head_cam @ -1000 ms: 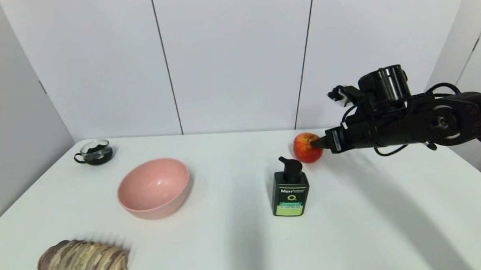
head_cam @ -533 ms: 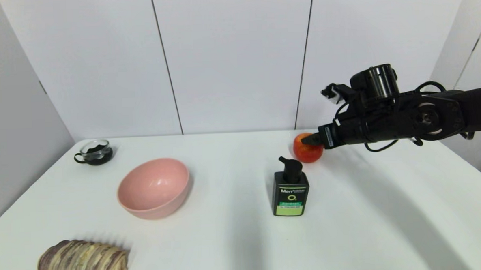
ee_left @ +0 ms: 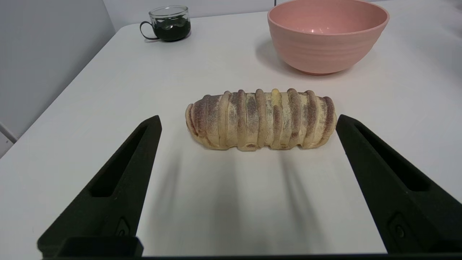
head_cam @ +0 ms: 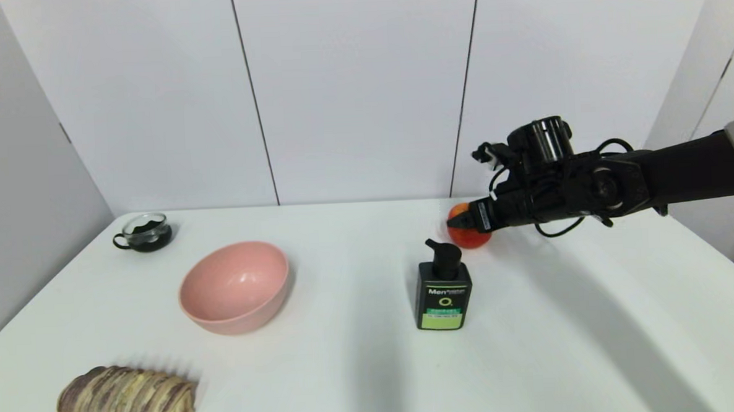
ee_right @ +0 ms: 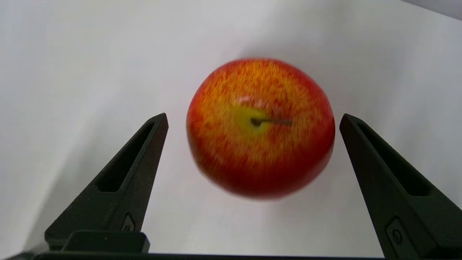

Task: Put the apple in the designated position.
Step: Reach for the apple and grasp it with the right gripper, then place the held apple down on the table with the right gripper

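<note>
Red w/ a yellow-orange blush round its stem, the apple is resting on the white table toward the far right, just behind a dark pump bottle. It is being approached from the robot's right by the right pincer, whose fingers are spread wide apart, one on each side of the fruit w/ clear gaps; nothing is being gripped yet.

Judged step: closing in for the grasp. To be done well, the pincer is best pushed further fwd until the fingertips are passing the apple's widest part, kept centred so both pads are meeting it together; a glossy round skin is likely to be slipping or rolling if squeezed off-centre. The pump bottle, being just in front, is to be avoided on the lift. Approx. nothing of the placing is done; the target spot is unmarked bare tabletop and cannot be told from here.

The left pincer is parked low at the near left, fingers apart, w/ a ridged bread loaf lying ahead of it, untouched. A pink bowl and glass cup are sitting further back.

Writing: "Men" is being read on the bottle's label; smaller print below is illegible.
</note>
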Controlling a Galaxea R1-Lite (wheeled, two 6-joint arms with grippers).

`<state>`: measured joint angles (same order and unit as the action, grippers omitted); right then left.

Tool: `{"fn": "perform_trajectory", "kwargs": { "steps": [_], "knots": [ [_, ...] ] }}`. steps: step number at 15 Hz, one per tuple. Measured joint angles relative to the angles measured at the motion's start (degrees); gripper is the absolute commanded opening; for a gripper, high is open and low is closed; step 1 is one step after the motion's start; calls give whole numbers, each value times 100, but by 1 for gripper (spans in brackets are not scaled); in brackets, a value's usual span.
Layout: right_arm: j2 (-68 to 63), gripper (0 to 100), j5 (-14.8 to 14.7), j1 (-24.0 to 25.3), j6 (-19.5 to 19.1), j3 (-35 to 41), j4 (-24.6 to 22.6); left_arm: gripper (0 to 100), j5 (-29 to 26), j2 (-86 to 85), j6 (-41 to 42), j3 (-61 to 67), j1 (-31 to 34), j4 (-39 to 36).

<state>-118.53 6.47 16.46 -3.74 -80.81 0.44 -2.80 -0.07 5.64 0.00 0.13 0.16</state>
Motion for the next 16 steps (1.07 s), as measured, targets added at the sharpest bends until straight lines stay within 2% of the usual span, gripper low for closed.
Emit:
{"fn": "perform_trajectory", "kwargs": {
  "steps": [2,3,12,16],
  "knots": [
    [-167,100,-2,-21,0,-130,5,100,0,0,-5,0,0,0],
    [-241,0,0,-34,0,-179,5,100,2,0,-2,0,0,0],
    [-424,0,-15,-78,24,-256,18,100,2,0,-2,0,0,0],
    [-180,0,-28,-63,5,-695,77,100,2,0,-5,0,0,2]
  ]
}}
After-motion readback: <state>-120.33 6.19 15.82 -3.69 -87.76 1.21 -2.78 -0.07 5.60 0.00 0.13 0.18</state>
